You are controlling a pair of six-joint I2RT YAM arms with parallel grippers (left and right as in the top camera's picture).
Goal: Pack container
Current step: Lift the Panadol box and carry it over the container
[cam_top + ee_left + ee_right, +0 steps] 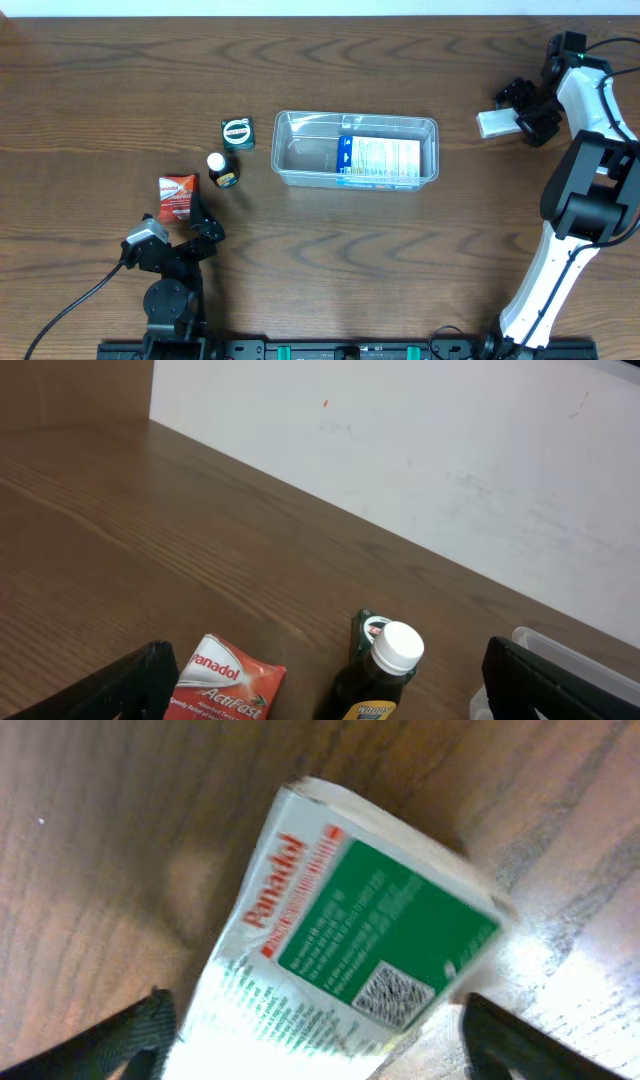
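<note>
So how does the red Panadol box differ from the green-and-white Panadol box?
The red Panadol box is red and lies free left of the container, before the left gripper. The green-and-white Panadol box is white with a green panel and sits far right, within the right gripper, grip unclear. Both are Panadol boxes, outside the container.
</note>
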